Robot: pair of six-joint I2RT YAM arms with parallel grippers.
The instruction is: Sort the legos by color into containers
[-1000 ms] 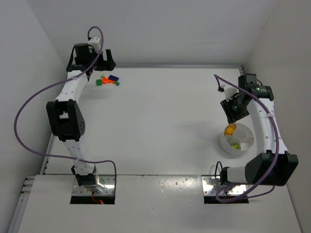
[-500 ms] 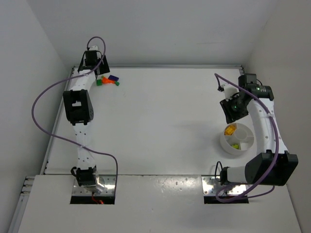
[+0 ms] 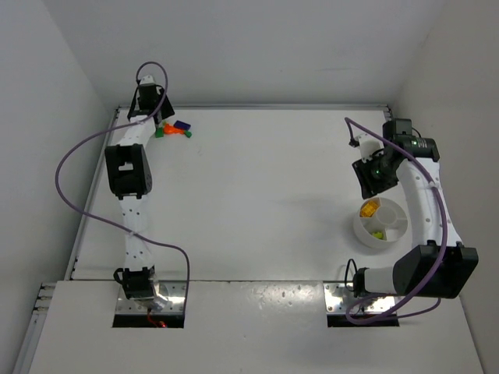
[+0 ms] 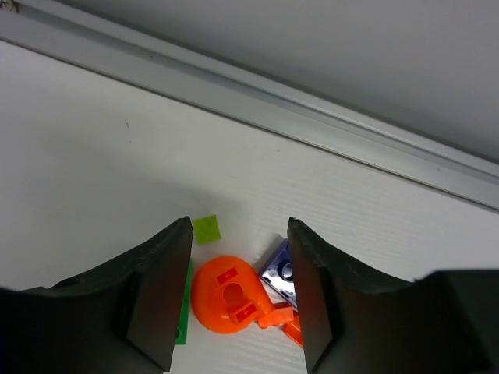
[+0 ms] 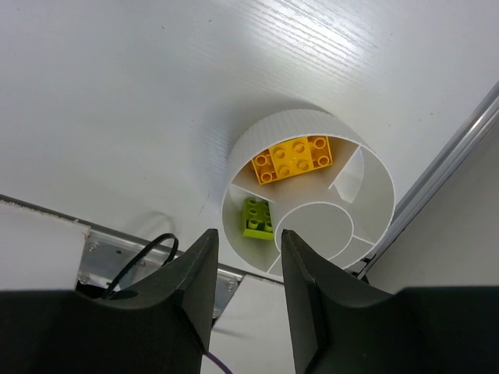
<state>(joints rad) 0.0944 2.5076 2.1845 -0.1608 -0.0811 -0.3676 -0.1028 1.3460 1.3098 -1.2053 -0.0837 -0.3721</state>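
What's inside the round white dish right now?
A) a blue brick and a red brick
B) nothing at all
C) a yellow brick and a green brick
C: the right wrist view shows a yellow brick and a green brick lying in separate sections of the white dish.

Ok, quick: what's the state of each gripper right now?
Left gripper: open, empty, above the orange lego.
Right gripper: open, empty.

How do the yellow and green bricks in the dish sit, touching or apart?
Apart. The right wrist view shows the yellow brick and the green brick in neighbouring sections of the dish, with white dish between them.
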